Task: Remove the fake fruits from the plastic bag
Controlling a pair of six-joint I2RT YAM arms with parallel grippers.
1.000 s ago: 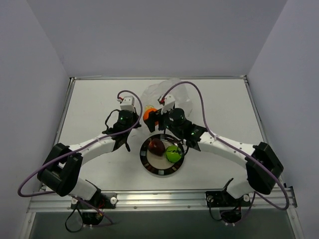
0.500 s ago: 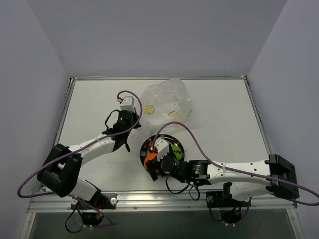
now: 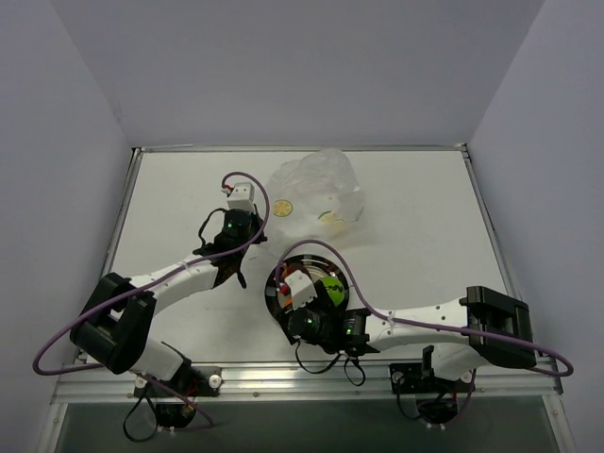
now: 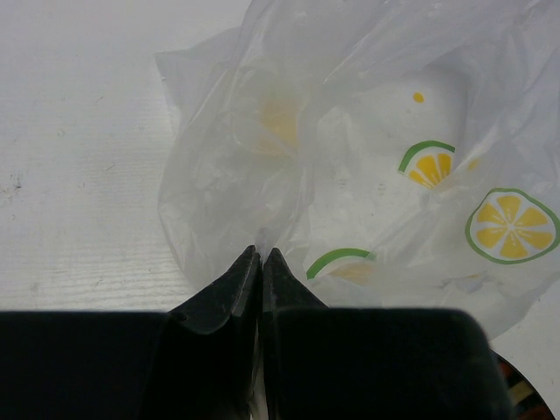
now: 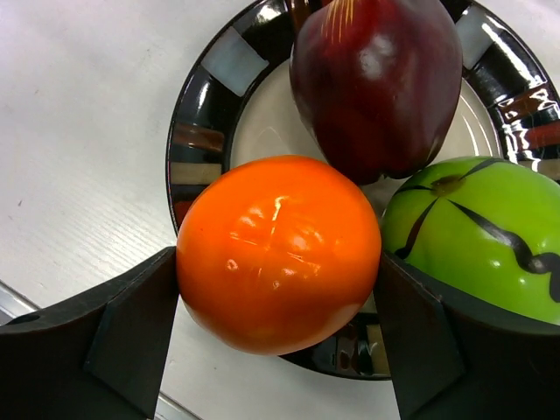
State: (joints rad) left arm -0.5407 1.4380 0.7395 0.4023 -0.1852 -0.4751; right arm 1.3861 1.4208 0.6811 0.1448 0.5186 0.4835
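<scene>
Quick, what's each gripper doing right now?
Left gripper: closed, pinching the plastic bag at its edge.
Right gripper: holding the orange fruit.

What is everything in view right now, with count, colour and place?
orange fruit: one, orange, held by the right gripper over the rim of the plate.
maroon fruit: one, dark maroon, on the plate.
green fruit: one, bright green, on the plate.
plate: one, dark-rimmed, near middle of table.
plastic bag: one, clear with lemon prints, far middle of table.
table: one, white.
left gripper: one, black, shut, seemingly pinching the bag's edge.
right gripper: one, black, closed on the orange fruit.
</scene>
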